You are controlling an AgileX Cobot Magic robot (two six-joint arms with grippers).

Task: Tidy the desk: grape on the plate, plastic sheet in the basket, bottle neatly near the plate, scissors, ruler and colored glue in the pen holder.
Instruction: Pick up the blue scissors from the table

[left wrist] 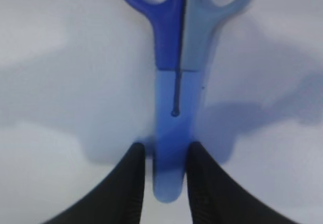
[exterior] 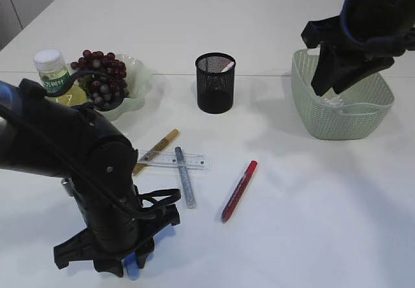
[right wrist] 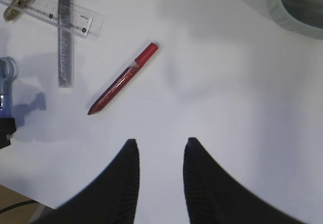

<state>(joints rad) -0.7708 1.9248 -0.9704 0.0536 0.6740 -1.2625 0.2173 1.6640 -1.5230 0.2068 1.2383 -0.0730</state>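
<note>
1. Dark purple grape bunch point(exterior: 98, 75): lies in the pale green glass plate point(exterior: 141, 74). Judged done.
2. Clear bottle with white cap and green label point(exterior: 55, 74): stands touching the plate's left side. Judged placed. The label bears white characters, too small to read.
3. Clear plastic sheet point(exterior: 334, 100): something pale lies inside the pale green woven basket point(exterior: 337, 122); probably the sheet, not certain.
4. Black mesh pen holder point(exterior: 215, 82): holds one pale item, unidentifiable.
5. Blue-handled scissors with translucent blue blade cover point(left wrist: 174, 77): flat on the white table point(exterior: 311, 216), near front edge. Left gripper point(left wrist: 164, 176) straddles the covered tip, fingers still closing on it; the grasp is not yet firm.
6. Clear plastic ruler point(right wrist: 45, 12), silver glitter glue point(right wrist: 64, 37), gold glitter glue point(exterior: 155, 150), red glitter glue point(right wrist: 121, 80): on the table, outstanding. Ruler graduations illegible.
7. Right gripper point(right wrist: 160, 156): released, holding nothing, above the basket.
</note>
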